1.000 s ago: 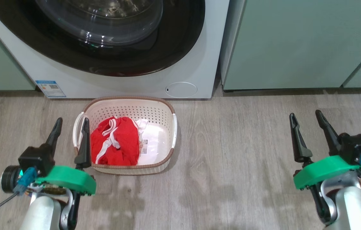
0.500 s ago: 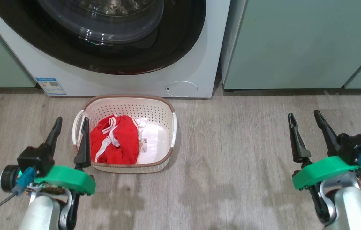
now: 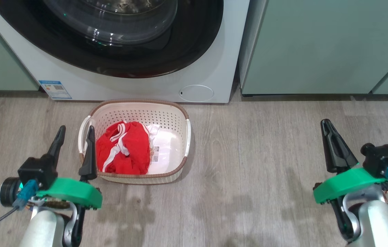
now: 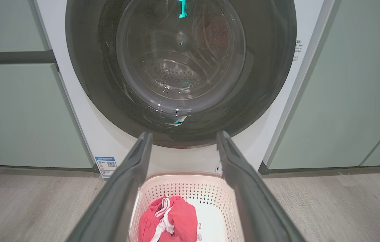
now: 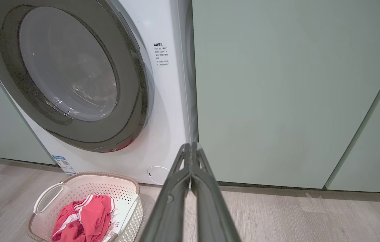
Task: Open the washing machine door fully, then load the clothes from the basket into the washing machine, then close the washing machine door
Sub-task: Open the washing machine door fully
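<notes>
1. Since a second ago my right gripper (image 3: 325, 124) has snapped its fingers together on nothing. They stood spread before. Nothing else has moved, apart from a slight camera drift.
2. I read this as making a narrow tip to work at the washing machine door (image 3: 194, 44), which looks shut flush, so step one hasn't begun.
3. Counted left to right:
   - one left gripper (image 3: 77, 128), fingers wide and empty, near the basket's left side
   - one basket (image 3: 139, 102) on the floor just before the one washing machine (image 3: 128, 89)
   - one red bundle of clothes (image 3: 123, 149) in the basket's left half; how many garments I cannot tell
   - one door
   - one right gripper, well apart over bare floor
</notes>
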Robot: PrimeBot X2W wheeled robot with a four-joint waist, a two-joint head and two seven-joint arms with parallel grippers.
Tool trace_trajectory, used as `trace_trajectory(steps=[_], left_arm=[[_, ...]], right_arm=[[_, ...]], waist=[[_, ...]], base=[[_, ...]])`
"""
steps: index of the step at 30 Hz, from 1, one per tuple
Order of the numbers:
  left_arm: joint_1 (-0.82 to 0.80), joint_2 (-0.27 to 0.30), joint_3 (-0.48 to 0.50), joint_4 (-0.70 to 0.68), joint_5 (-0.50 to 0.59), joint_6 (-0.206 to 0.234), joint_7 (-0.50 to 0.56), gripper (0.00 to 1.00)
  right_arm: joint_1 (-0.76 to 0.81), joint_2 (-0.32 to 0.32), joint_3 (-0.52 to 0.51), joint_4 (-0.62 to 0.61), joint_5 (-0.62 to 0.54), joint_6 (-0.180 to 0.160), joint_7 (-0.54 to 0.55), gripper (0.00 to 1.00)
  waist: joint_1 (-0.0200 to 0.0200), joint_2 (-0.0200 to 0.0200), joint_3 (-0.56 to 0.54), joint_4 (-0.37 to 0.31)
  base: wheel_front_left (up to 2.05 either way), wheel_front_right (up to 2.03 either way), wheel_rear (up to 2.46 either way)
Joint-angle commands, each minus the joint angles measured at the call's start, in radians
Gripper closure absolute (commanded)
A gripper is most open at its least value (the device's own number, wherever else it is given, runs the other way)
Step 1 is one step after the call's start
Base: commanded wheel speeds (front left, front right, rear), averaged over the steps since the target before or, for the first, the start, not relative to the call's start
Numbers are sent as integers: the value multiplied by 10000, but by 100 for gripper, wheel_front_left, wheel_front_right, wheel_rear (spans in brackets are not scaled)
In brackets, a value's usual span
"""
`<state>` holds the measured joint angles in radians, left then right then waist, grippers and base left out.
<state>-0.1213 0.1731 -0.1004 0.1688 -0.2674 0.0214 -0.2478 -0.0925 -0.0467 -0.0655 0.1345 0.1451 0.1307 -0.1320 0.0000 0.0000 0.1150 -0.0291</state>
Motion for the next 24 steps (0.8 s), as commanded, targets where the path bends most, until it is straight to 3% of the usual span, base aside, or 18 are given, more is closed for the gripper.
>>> trace_trajectory(steps=[1, 6, 8, 19, 24], left_arm=[[-428, 274, 286, -375, -80, 59, -118, 0], [-430, 281, 276, -406, -112, 78, -122, 0], [-441, 280, 268, -431, -117, 93, -123, 0], [-757, 260, 195, -797, -193, 94, -127, 0], [-991, 261, 187, -1057, -202, 97, -130, 0]], right_arm=[[-422, -35, 240, -344, 60, 0, -119, 100], [-472, -35, 354, -439, 533, 0, -291, 100], [-527, -35, 375, -477, 1473, 0, -419, 100], [-1386, -35, 284, 94, 11296, 0, 203, 100], [-2176, -38, -217, 737, 13493, 0, 1034, 100]], waist=[[0, 0, 4, -1], [0, 0, 36, -1], [0, 0, 63, 0], [0, 0, 574, 75], [0, 0, 1090, 173]], base=[[0, 0, 0], [0, 0, 0], [0, 0, 0], [0, 0, 0], [0, 0, 0]])
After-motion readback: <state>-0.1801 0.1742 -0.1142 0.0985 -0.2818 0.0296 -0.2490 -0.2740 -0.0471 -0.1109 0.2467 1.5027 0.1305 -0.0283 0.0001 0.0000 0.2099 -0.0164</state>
